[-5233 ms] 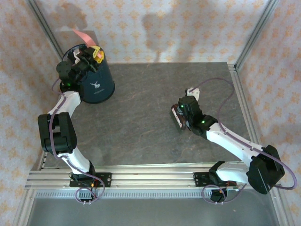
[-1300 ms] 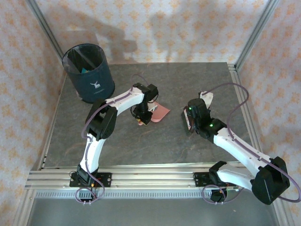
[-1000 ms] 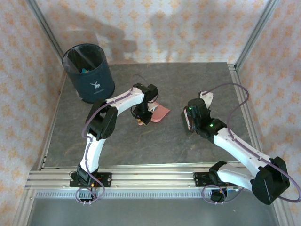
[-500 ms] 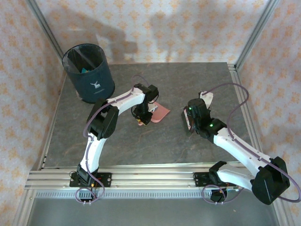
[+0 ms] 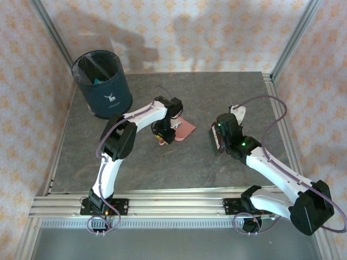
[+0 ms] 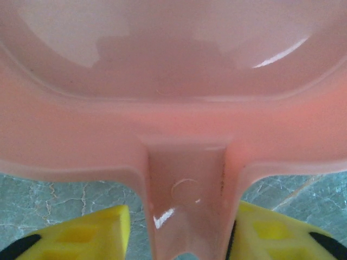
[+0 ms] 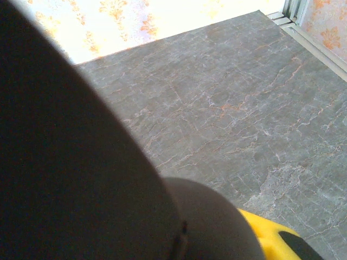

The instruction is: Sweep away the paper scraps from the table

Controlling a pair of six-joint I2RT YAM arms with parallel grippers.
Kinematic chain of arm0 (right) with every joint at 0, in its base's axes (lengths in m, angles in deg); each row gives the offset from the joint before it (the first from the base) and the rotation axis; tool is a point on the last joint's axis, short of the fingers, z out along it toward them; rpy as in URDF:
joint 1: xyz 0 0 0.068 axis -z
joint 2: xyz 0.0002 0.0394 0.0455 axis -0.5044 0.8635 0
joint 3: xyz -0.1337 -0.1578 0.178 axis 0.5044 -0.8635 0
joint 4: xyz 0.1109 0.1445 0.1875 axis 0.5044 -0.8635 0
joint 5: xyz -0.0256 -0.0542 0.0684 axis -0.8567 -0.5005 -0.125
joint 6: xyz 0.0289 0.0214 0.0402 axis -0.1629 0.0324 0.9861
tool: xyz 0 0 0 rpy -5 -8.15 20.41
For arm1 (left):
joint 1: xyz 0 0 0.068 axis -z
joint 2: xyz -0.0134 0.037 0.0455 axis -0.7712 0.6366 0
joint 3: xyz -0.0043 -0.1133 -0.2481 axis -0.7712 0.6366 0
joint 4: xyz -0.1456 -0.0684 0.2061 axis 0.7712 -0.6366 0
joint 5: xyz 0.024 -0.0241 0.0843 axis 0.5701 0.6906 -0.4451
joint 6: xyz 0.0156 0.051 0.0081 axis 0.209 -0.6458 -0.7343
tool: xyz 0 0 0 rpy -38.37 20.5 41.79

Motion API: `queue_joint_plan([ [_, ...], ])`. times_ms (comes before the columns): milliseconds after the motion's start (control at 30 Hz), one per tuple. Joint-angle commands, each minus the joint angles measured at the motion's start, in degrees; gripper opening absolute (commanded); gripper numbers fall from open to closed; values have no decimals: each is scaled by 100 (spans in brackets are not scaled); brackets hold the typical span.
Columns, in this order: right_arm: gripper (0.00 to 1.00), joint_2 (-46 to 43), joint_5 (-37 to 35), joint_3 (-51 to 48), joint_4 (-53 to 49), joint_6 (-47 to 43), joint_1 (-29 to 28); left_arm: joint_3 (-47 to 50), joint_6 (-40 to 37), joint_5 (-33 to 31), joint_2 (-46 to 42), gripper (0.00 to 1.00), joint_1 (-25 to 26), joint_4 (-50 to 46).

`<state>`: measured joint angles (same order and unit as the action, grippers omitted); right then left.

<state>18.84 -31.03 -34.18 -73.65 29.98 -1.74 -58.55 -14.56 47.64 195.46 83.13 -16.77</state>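
Observation:
The pink dustpan [image 5: 185, 129] lies flat on the table [image 5: 162, 165] near its middle. My left gripper [image 5: 164, 136] stands open around the dustpan's handle [image 6: 184, 195]: the right yellow finger [image 6: 271, 235] touches it, while the left finger [image 6: 81, 238] is a small gap away. My right gripper [image 5: 217, 142] is shut on a dark brush [image 7: 81, 162], well above the table right of centre, with one yellow finger [image 7: 271, 238] showing beside it. No paper scraps lie on the visible table surface. A teal scrap [image 5: 96, 81] shows inside the bin.
A dark blue bin [image 5: 105, 92] stands at the far left corner of the table. Silver rails [image 5: 279, 116] edge the table, with peach patterned walls behind. Bare stone surface [image 7: 227, 92] stretches ahead of the right wrist.
Five seconds ago the left gripper held the dustpan over the bin; now the dustpan lies on the table mid-centre. Over the last second both arms have barely moved.

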Motion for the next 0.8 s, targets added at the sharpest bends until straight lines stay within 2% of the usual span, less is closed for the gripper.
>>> queue_joint_plan([
  [0,0,-63,-244,-3,24,-67,46,120,0,-335,-422,52,66,80],
  [167,0,-2,-237,45,142,-153,48,292,40,-485,-933,60,56,54],
  [333,0,223,31,178,490,-555,43,598,126,-577,-1564,62,49,-39],
  [433,0,396,118,256,794,-868,47,900,313,-600,-2233,62,-9,1],
  [633,0,858,444,501,1384,-1659,47,1708,656,-201,-3458,62,-464,244],
  [767,0,1180,618,694,1812,-2190,46,2233,826,-40,-4189,64,-945,370],
])
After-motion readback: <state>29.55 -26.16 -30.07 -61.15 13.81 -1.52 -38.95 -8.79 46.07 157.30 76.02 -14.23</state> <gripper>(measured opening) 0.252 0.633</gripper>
